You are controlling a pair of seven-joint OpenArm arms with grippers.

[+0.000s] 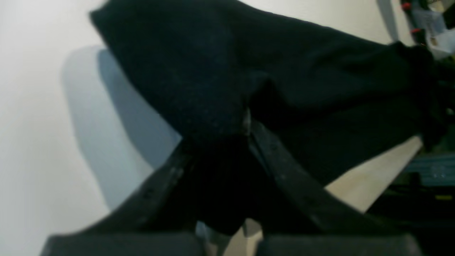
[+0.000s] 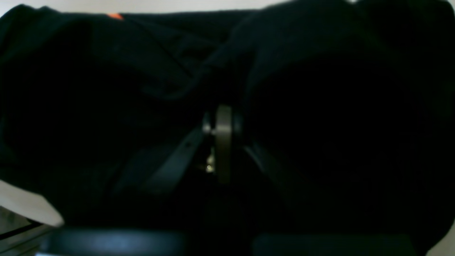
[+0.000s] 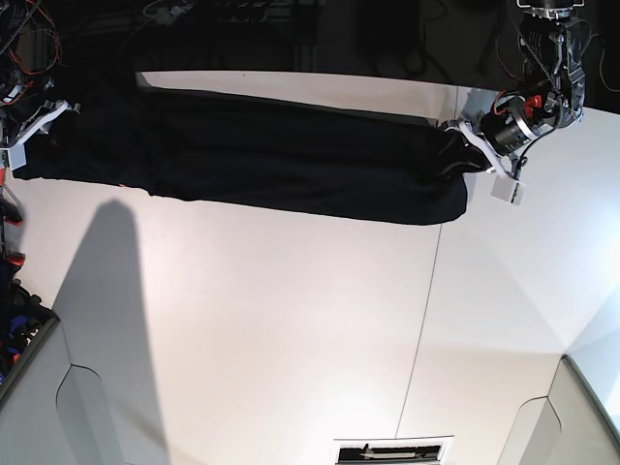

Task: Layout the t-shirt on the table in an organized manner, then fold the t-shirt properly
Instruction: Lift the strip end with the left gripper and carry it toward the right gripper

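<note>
We see the t-shirt (image 3: 291, 165), black and bunched into a long band, stretched across the far part of the white worktop (image 3: 291, 320) between two robot arms. No graphic shows; only a small orange fleck peeks out in the right wrist view.

The left gripper (image 3: 472, 145), on the right side of the base view, has its fingers (image 1: 270, 156) closed together on one end of the cloth, which drapes away from them with a shadow beneath. The right gripper (image 3: 44, 121), at the left edge of the base view, is also closed; in its wrist view dark fabric fills the picture around the fingers (image 2: 224, 142), so it appears to grip the other end.

We judge the risks as follows. The left grip looks to be on a thick wad, and a pull could slip cloth out. If each gripper holds several layers, spreading will leave the shirt twisted instead of flat. The shirt lies near the worktop's far edge, so slack could drop over it. Pulling the arms too far apart could strain the fabric.
</note>
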